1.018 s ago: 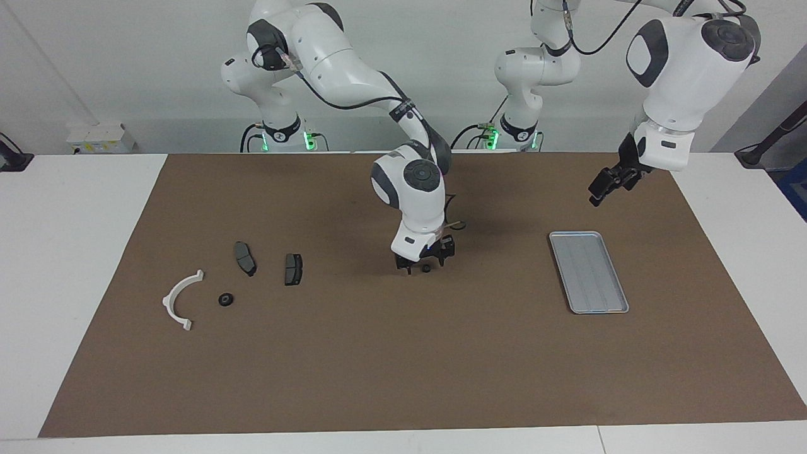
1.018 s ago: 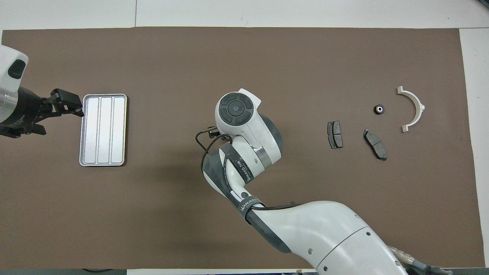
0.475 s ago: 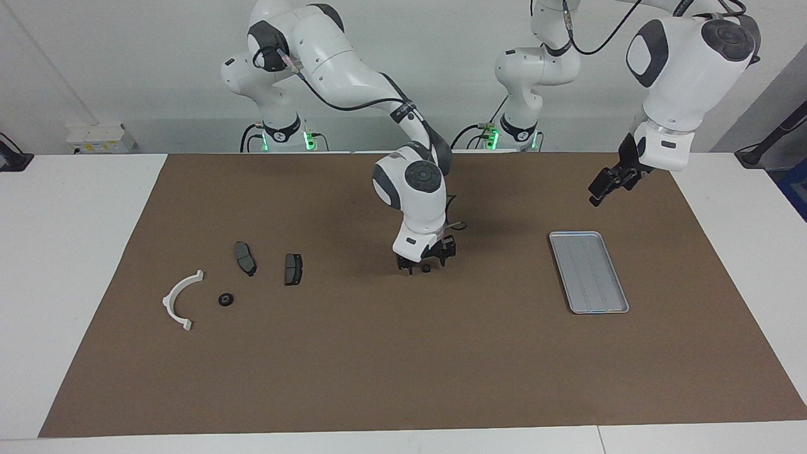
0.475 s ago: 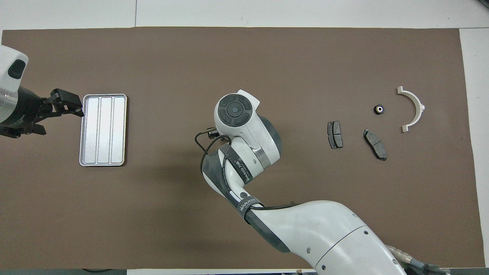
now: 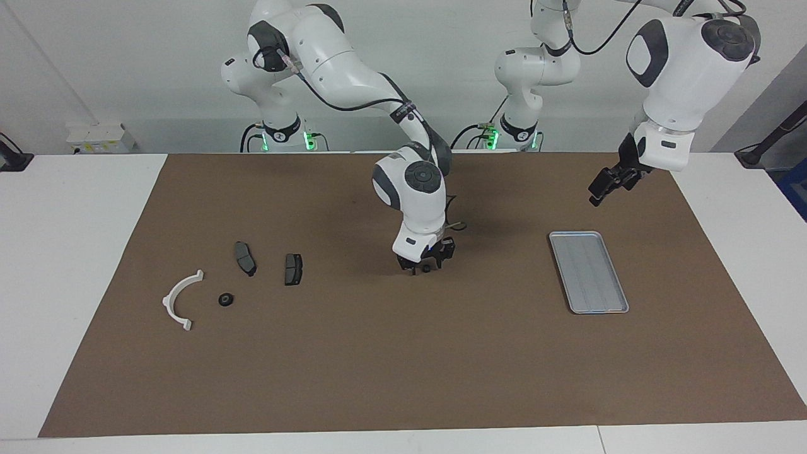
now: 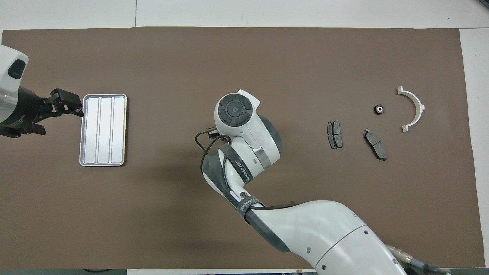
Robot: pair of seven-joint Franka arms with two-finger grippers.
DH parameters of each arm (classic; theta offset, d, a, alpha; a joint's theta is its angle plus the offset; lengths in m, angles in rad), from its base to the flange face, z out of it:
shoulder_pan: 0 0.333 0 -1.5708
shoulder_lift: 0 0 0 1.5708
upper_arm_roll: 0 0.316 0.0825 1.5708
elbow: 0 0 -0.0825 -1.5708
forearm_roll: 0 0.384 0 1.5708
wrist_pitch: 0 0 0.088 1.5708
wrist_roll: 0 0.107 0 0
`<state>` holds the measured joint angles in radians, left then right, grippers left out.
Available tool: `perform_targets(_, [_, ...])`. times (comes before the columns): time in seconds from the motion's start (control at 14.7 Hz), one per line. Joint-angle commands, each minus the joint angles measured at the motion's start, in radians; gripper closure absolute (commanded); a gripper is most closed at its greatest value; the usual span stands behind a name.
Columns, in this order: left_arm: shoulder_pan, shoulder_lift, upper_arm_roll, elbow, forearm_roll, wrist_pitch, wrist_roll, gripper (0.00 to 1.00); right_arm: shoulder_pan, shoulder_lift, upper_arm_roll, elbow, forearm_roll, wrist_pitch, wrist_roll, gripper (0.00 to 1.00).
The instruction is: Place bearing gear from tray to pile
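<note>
Only visible facing: right pincer (image 5: 426,267) low at mid-desk around small dark gear (image 5: 427,268), grip unclear; overhead hidden by wrist. Left pincer (image 5: 599,192) open, waiting above tray (image 5: 589,272).

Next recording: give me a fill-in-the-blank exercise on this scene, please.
1. The left gripper waits open above the mat, beside the ___.
2. The right gripper is down at a small black gear in the ___ of the mat.
3. Near the white arc bracket lie ___ dark brake pads and a second gear.
Missing words: tray; middle; two.
</note>
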<state>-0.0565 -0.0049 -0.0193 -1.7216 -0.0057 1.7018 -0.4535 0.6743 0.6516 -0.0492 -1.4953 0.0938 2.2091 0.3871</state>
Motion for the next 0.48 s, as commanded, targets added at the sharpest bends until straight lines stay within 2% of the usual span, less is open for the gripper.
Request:
perform_targets(0.0, [0.007,-0.026,-0.004,-0.027,-0.016,0.018,0.006,0.00,-0.016,-0.001,0.019,-0.010,0.012,0.023,0.012,0.41])
perform_targets(0.2, [0.007,-0.026,-0.005,-0.027,-0.016,0.018,0.006,0.00,-0.016,-0.001,0.019,-0.011,0.011,0.024,0.012,0.51])
perform_targets(0.41, [0.007,-0.026,-0.005,-0.026,-0.016,0.018,0.006,0.00,-0.016,-0.001,0.019,-0.011,0.012,0.024,0.010,0.54])
